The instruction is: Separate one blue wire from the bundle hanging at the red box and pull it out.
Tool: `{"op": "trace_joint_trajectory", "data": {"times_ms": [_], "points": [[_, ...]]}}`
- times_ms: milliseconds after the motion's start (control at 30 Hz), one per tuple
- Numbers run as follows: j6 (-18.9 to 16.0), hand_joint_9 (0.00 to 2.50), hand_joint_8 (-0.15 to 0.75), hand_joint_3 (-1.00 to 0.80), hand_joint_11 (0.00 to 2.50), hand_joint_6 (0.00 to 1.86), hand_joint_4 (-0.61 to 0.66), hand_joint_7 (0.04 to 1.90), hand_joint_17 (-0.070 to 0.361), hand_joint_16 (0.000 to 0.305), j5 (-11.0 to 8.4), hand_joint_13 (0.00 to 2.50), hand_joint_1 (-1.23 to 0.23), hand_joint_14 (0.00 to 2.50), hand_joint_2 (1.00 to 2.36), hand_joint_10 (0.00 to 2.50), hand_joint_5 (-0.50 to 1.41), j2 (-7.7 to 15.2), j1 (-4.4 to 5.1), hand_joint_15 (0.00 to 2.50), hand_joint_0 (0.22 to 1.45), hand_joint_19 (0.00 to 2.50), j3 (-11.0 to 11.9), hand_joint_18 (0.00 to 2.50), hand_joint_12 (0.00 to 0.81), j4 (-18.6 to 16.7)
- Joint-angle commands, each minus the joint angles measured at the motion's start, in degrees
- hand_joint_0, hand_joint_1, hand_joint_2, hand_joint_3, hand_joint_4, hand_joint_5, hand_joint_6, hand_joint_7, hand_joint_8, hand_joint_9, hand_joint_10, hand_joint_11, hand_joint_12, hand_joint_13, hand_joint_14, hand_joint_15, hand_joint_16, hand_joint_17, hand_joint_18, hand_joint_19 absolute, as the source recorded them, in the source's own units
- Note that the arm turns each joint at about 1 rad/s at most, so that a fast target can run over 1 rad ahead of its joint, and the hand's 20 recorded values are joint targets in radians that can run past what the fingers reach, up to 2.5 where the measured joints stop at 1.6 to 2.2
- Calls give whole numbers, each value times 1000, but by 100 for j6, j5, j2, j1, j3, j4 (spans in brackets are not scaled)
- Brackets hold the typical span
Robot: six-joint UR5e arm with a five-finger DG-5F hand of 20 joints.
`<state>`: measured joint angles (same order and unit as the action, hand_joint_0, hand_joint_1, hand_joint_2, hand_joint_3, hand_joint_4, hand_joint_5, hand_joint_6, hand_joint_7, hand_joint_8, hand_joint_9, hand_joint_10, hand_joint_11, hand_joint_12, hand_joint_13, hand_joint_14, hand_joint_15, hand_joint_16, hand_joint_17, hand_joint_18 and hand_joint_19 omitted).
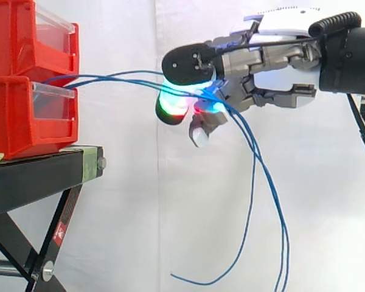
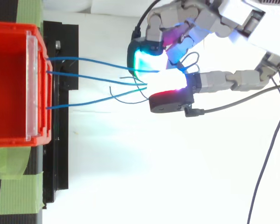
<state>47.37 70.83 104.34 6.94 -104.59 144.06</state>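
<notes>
Three blue wires (image 2: 93, 77) run level from the front of the lower red box (image 1: 30, 115) out to the right. They come together between the glowing fingertips (image 1: 173, 106) of my hand (image 1: 274, 67), which reaches in from the right at the height of the box. Its fingers and thumb are curled and pinch the wires about a hand's length from the box. Behind the hand the wires' loose lengths (image 1: 274, 201) hang down in long curves. In the top view the hand (image 2: 210, 18) closes on the wires where they meet, with thin loose ends curling beside the pads.
A second red box (image 1: 24, 36) with a clear front is stacked on the lower one. Both stand on a black stand (image 1: 36, 176) with crossed legs. Green tape (image 2: 14, 186) lies on the stand. A white curtain hangs behind.
</notes>
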Motion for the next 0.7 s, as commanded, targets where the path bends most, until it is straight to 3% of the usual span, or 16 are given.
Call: {"op": "trace_joint_trajectory", "data": {"times_ms": [0, 333, 667], "points": [[0, 1243, 281, 10, 1582, 735, -204, 1282, 110, 49, 1, 739, -779, 27, 1033, 15, -94, -1, 0, 877, 597, 700, 0, 555, 410, 263], [0, 1224, 280, 17, 1554, 748, -205, 1262, 109, 48, 9, 727, -783, 27, 1032, 16, -95, 8, -9, 845, 601, 689, 0, 556, 403, 509], [0, 1223, 274, 19, 1545, 750, -209, 1263, 108, 48, 9, 726, -785, 28, 1033, 16, -95, -1, 0, 849, 602, 682, 0, 557, 404, 518]]}}
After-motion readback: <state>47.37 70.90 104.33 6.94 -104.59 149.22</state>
